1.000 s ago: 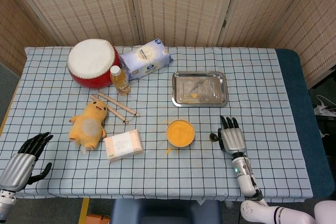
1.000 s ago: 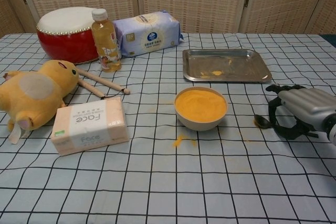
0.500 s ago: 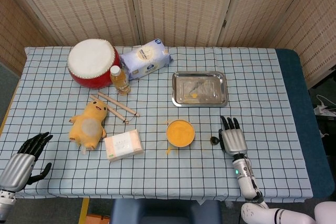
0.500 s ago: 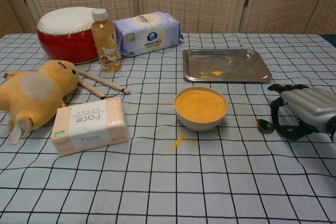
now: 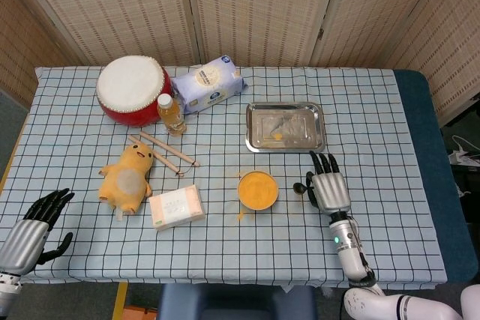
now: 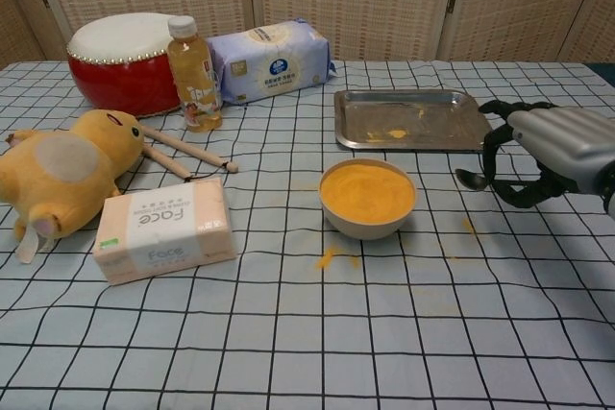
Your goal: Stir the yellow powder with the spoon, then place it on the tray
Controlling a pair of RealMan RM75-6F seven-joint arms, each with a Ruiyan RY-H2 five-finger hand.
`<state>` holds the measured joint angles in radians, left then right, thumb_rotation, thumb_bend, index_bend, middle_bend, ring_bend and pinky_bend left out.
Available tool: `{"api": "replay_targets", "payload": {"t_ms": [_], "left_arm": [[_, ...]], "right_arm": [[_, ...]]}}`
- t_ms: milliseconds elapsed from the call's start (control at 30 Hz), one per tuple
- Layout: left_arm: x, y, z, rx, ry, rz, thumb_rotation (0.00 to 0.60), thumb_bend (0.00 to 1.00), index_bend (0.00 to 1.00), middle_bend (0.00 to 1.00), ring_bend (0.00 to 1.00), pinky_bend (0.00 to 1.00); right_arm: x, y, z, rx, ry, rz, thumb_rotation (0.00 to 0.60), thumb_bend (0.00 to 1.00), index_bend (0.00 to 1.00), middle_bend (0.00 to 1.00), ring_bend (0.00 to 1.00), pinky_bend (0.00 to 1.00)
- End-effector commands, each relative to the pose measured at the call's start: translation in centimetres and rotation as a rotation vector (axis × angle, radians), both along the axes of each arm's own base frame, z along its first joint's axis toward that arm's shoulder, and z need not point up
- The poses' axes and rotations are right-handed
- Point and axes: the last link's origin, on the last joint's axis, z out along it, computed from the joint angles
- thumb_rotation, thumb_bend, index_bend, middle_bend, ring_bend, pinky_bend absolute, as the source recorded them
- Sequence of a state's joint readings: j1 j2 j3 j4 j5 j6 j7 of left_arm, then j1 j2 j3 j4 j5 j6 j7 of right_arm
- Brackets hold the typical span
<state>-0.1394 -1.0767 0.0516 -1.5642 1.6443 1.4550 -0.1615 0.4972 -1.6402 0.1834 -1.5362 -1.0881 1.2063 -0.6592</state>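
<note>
A white bowl of yellow powder (image 5: 258, 189) (image 6: 367, 197) stands mid-table. Behind it lies the steel tray (image 5: 311, 139) (image 6: 452, 132), with yellow smears inside. My right hand (image 5: 328, 186) (image 6: 555, 144) hovers right of the bowl, above the cloth. It grips a dark spoon (image 6: 472, 180) (image 5: 300, 186), whose bowl sticks out to the left toward the powder; the handle is hidden in the fingers. My left hand (image 5: 34, 228) hovers over the table's near left corner with its fingers apart and nothing in it; the chest view does not show it.
At the back left are a red drum (image 6: 123, 62), a drink bottle (image 6: 192, 61) and a tissue pack (image 6: 272, 62). Drumsticks (image 6: 183, 153), a yellow plush toy (image 6: 62, 168) and a tissue box (image 6: 165, 229) lie on the left. Powder is spilled (image 6: 330, 257) before the bowl.
My right hand has risen off the cloth with the spoon and moved back toward the tray's near right corner. The spoon's bowl no longer touches the table. The left hand stayed put.
</note>
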Motion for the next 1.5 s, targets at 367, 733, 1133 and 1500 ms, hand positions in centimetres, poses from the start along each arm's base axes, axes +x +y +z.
{"api": "replay_targets", "payload": {"t_ms": [367, 733, 1133, 1500], "left_arm": [[-0.1, -0.1, 0.3, 0.001, -0.009, -0.002, 0.600, 0.45, 0.00, 0.00, 0.00, 0.10], [-0.2, -0.1, 0.6, 0.009, -0.022, -0.002, 0.600, 0.45, 0.00, 0.00, 0.00, 0.10], [-0.1, -0.2, 0.6, 0.008, -0.020, -0.006, 0.600, 0.45, 0.00, 0.00, 0.00, 0.10], [-0.1, 0.0, 0.2, 0.000, -0.011, -0.001, 0.600, 0.45, 0.00, 0.00, 0.00, 0.10]], "right_arm": [[8.1, -2.1, -4.1, 0.093, 0.038, 0.149, 0.600, 0.40, 0.65, 0.00, 0.00, 0.00], [9.2, -1.6, -4.5, 0.113, 0.071, 0.155, 0.600, 0.39, 0.38, 0.00, 0.00, 0.00], [6.6, -2.8, -1.5, 0.075, 0.066, 0.108, 0.600, 0.39, 0.37, 0.00, 0.00, 0.00], [4.6, -4.0, -1.4, 0.086, 0.053, 0.115, 0.600, 0.36, 0.48, 0.00, 0.00, 0.00]]}}
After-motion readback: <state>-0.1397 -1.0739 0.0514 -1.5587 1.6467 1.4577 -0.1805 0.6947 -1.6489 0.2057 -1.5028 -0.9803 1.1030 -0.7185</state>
